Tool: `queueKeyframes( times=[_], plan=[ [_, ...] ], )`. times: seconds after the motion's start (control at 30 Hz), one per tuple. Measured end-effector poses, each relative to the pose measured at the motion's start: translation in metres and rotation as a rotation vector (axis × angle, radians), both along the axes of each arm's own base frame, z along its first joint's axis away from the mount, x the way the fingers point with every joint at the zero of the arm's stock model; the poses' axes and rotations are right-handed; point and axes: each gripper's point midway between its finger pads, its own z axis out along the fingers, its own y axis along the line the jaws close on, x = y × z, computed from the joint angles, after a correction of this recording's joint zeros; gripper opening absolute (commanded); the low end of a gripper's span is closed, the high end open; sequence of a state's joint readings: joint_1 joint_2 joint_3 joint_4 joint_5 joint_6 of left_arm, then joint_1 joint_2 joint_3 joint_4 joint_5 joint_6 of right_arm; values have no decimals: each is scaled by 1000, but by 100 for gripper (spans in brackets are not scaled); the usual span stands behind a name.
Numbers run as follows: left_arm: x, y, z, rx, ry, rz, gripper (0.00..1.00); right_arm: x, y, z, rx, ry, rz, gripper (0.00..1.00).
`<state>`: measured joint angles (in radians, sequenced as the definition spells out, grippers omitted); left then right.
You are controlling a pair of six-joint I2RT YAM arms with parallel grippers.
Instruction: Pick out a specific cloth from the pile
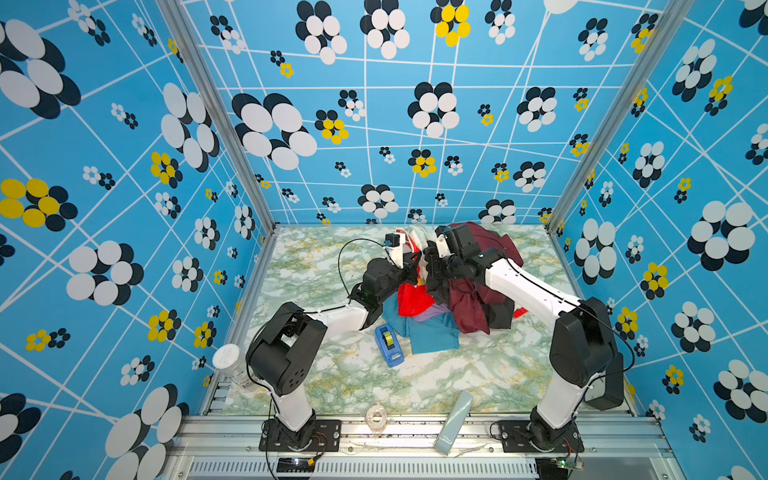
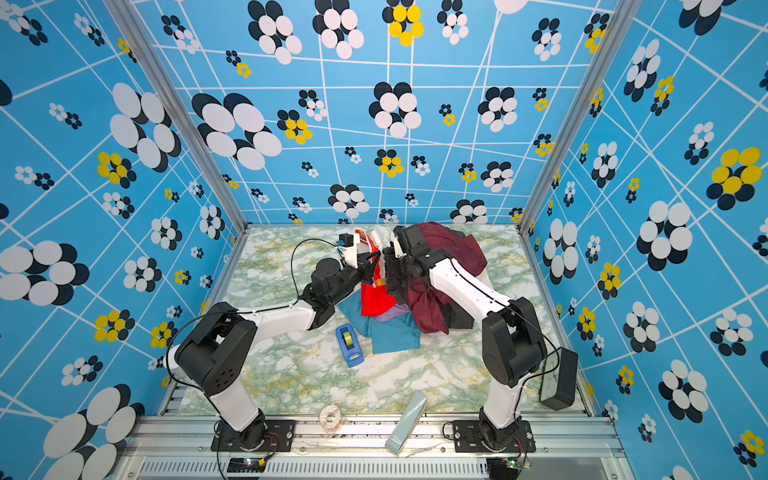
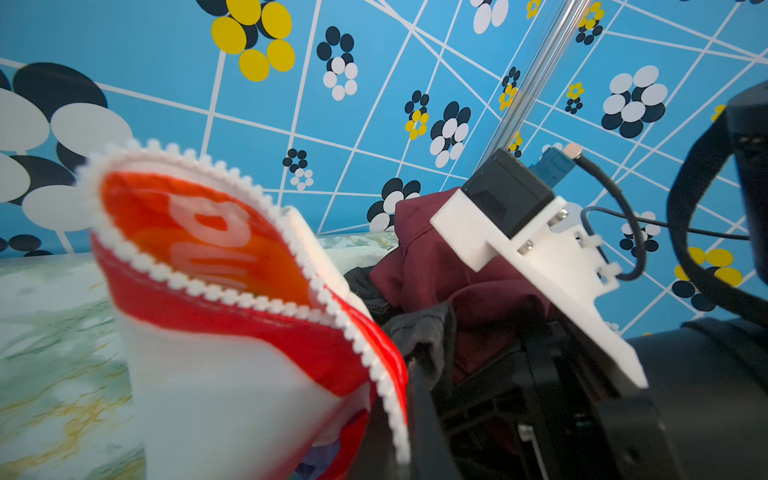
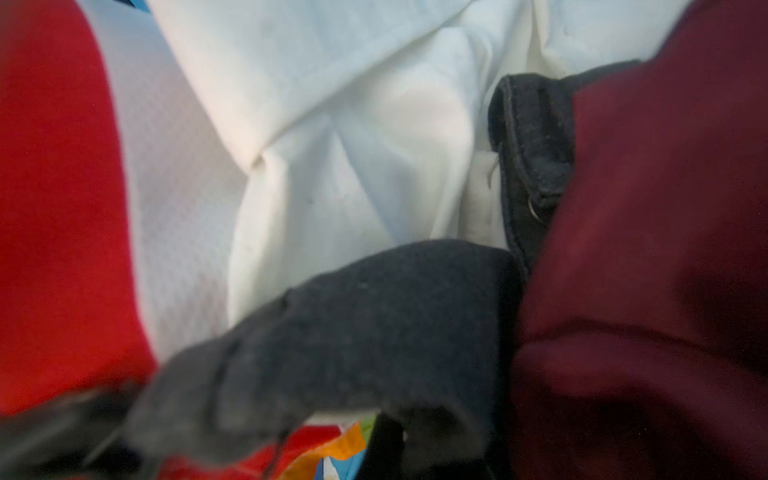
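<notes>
The cloth point(image 1: 409, 300), white outside and bright red inside, sits at the left side of the pile point(image 1: 471, 309), toward the far middle of the marbled worktop point(image 1: 316, 270). Part of it is raised clear of the heap. The left claw point(image 1: 412, 266) is clenched on it. In the left wrist view its zip edge point(image 3: 232, 299), white teeth along a red border, stands up right in front of the camera, as fabric does when it is pinched low and lifted. Holding it up this way seems meant to peel it off the maroon shirt point(image 1: 469, 307) and the black garment point(image 4: 374, 324) that press against it.

The right claw point(image 1: 430, 259) is clenched too, pushed in just beside the left one where the white fabric meets the dark. Its wrist view shows only crowded folds of red, white, black and maroon, so I cannot tell which garment it pinches. If it grips a neighbouring garment, it would pin that one down while the cloth comes away.

Both arms reach from the near rail toward the far middle. The left forearm lies low over the worktop, with the wrist bent up toward the heap. The right elbow stands high and its forearm slopes down into the pile. The blue tape dispenser point(image 1: 389, 345) lies just beside the teal garment, clear of both claws.
</notes>
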<state>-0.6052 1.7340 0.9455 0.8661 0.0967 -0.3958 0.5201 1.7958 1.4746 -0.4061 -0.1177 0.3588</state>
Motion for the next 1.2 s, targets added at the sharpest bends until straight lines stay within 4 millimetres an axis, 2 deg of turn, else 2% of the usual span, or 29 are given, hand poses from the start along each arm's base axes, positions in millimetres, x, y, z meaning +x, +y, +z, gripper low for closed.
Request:
queueKeyframes(
  times=[0.23, 0.43, 0.6, 0.9, 1.07, 1.2],
  plan=[
    [-1, 3, 1, 17, 1, 8, 0, 3, -17, -3, -8, -10, -60, 0],
    [-2, 9, 17, 41, -51, 38, 0, 10, -43, 5, -45, -32, -132, 0],
    [-2, 14, 29, 86, -79, 57, 0, 12, -57, -6, -97, -8, -173, 0],
    [13, 21, 48, 186, -131, 112, 0, 17, -63, -30, -138, 31, -198, 0],
    [25, 35, 75, 253, -207, 181, 0, 19, -69, -34, -142, 40, -217, 0],
    [30, 52, 112, 278, -295, 244, 0, 20, -77, -38, -154, 46, -234, 0]
  ],
)
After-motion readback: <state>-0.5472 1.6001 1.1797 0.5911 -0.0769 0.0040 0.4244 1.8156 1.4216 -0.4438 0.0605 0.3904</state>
